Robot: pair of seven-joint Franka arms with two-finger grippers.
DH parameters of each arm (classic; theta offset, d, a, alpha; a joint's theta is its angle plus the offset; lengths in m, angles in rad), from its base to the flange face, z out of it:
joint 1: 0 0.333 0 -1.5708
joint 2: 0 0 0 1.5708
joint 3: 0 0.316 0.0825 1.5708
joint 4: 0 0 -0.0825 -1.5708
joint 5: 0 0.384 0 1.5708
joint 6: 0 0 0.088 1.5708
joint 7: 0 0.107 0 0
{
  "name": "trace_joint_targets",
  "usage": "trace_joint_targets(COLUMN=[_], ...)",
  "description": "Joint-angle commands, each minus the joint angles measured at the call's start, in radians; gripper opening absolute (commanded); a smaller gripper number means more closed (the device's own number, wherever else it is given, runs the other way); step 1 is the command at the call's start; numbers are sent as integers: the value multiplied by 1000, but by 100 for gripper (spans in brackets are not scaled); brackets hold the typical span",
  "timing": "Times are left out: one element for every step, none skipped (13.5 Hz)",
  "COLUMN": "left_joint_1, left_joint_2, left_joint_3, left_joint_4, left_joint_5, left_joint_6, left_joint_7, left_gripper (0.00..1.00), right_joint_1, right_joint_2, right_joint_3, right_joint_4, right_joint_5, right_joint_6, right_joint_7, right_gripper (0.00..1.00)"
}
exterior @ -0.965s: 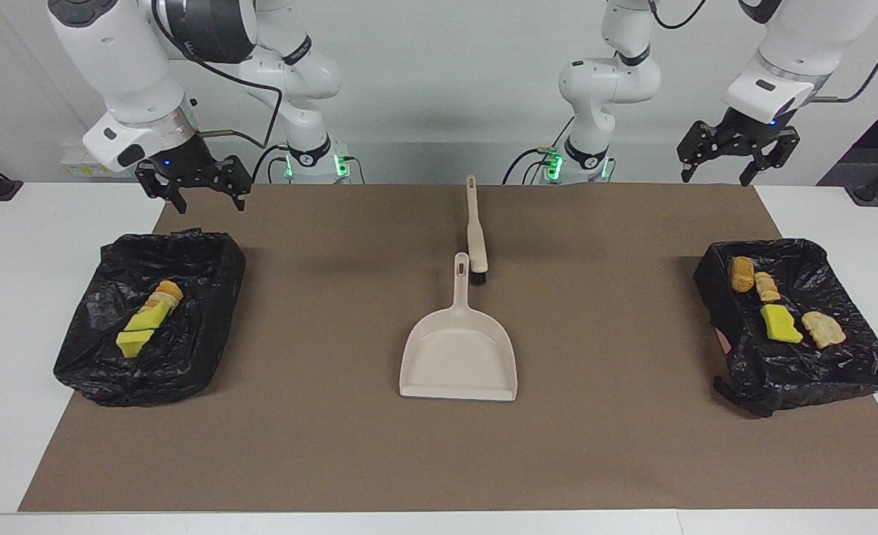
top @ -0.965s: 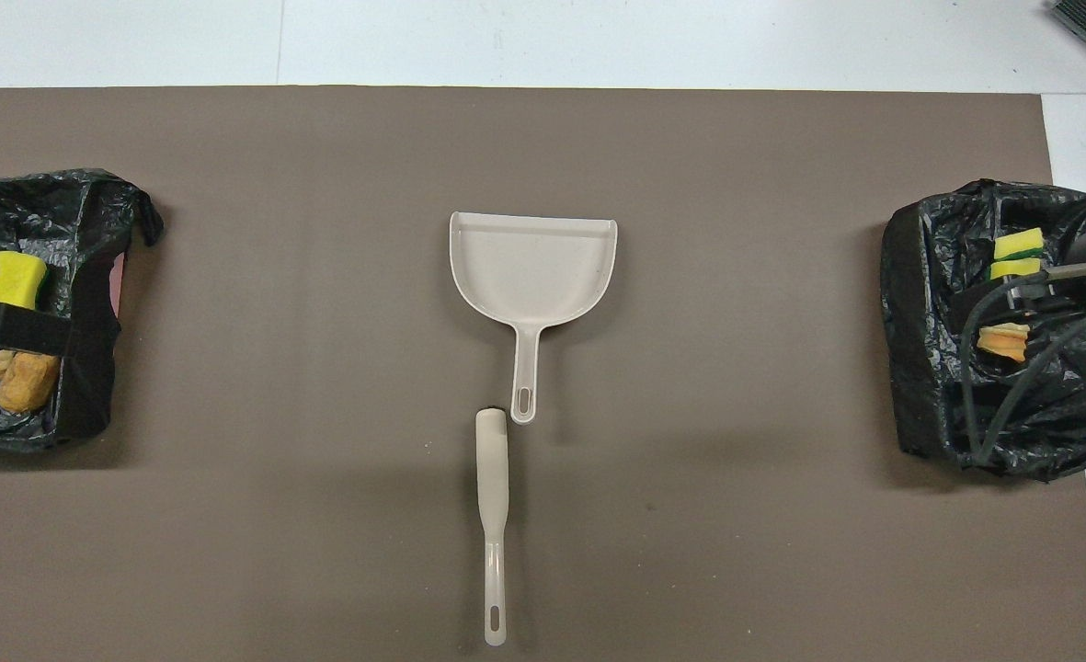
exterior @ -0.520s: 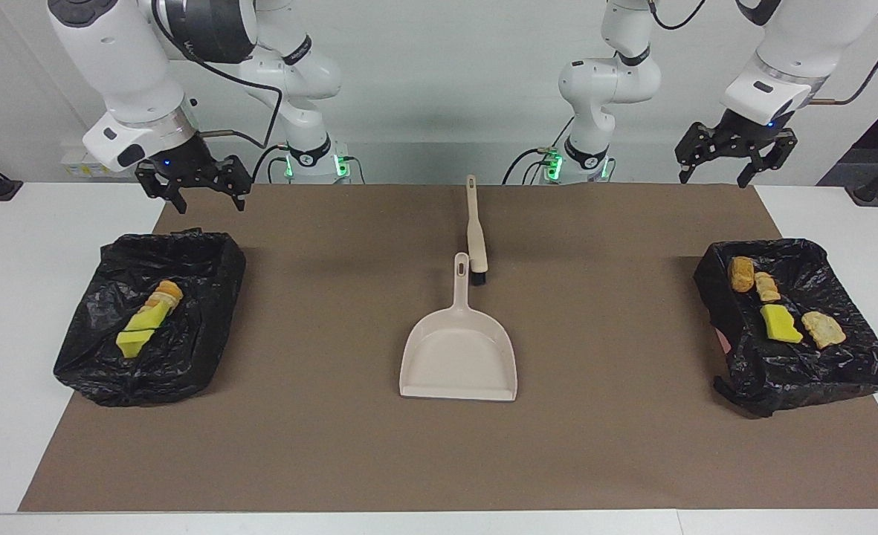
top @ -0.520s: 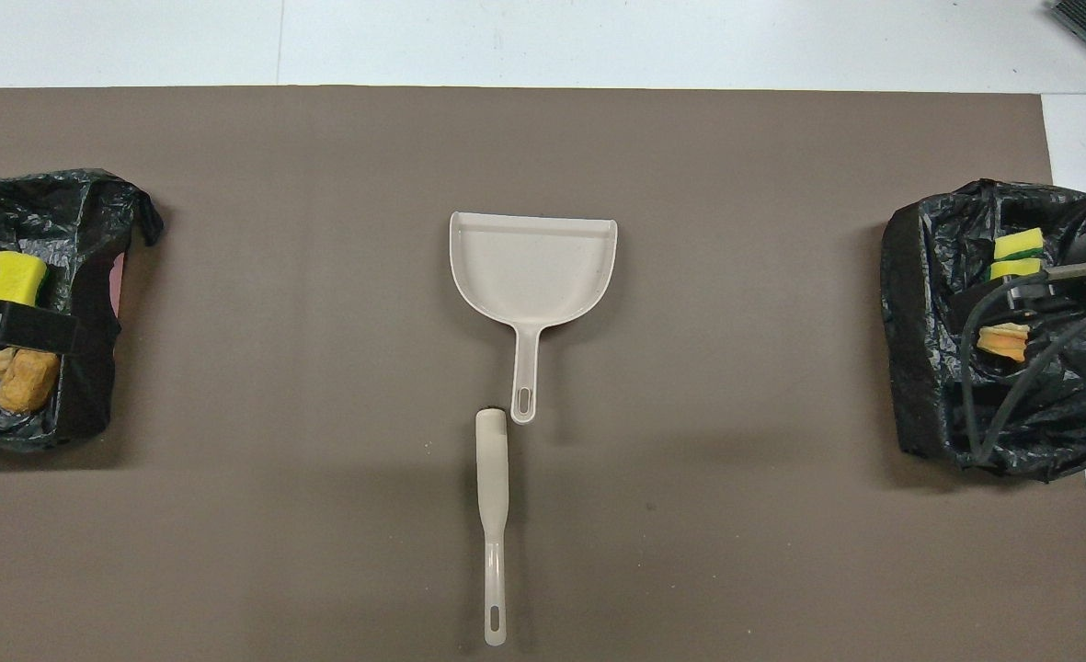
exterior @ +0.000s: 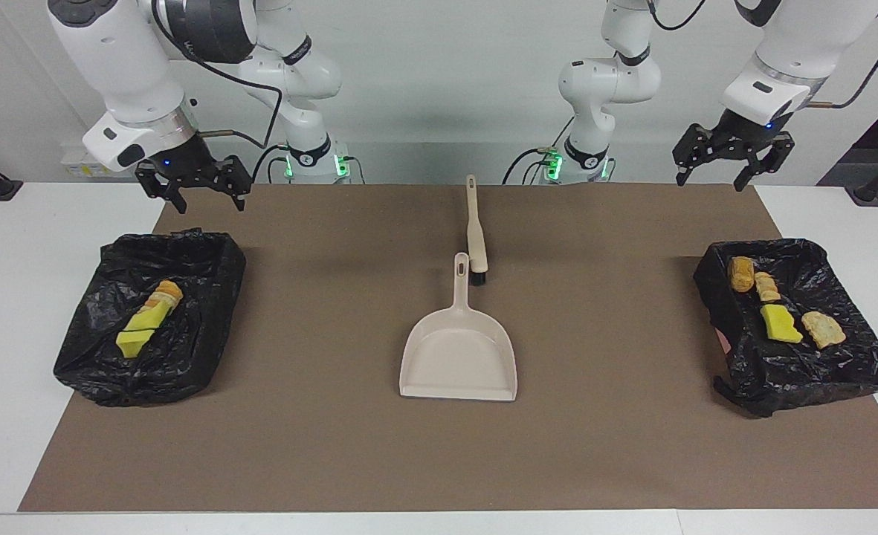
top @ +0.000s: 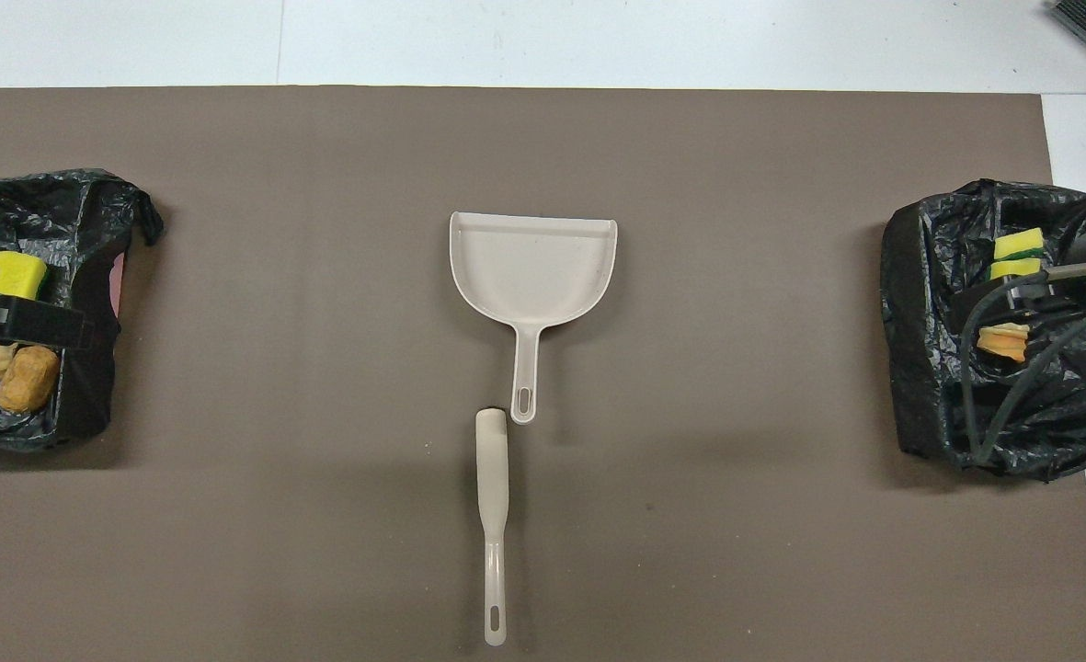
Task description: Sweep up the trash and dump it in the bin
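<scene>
I see the trash split between two black-lined bins. In the bin point(exterior: 795, 319) at the left arm's end of the table lie a yellow sponge point(exterior: 780, 325), a pale crusty chunk point(exterior: 823, 329) beside it, and two orange-brown chunks point(exterior: 741, 273) nearer the robots. In the bin point(exterior: 152, 316) at the right arm's end I make out two yellow sponge pieces and a tan chunk point(exterior: 163, 295) that lies nearer the robots. Between the bins, mid-table on the brown mat point(exterior: 334, 446), the dustpan point(exterior: 459, 355) lies flat with its mouth pointing away from the robots and nothing in it. The brush point(exterior: 476, 236) lies just beside the dustpan's handle tip, nearer the robots, bristles toward the pan and handle toward the robots. My left gripper point(exterior: 730, 158) hangs in the air with its jaws spread and nothing between them, over its bin's end of the table. My right gripper point(exterior: 195, 184) hangs likewise, jaws apart and holding nothing, above its bin's end of the table.
</scene>
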Motion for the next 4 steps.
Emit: trace_joint_targets(left_joint_1=[4,4,4,4], left_joint_2=[-27,-25,-25,-27], left_joint_3=[-1,-1,-1,-1], left_joint_4=[-33,-33,-33,-33], left_joint_5=[-11,-11,-11,-11], left_joint_6=[20,20,19,19], left_joint_7=[8,5,9,6], left_gripper=[100,100,100,100], right_joint_1=[-7,-7,-7,-7], right_joint_2=[-11,-11,-11,-11], right_joint_3=[0,0,0,0], right_joint_4=[-3,-3,-3,-3], right_joint_5=[15,15,15,15], right_joint_6=[-4,-4,-4,-4], right_joint_7=[-22,-22,-22,-22], right_gripper=[100,100,100,100])
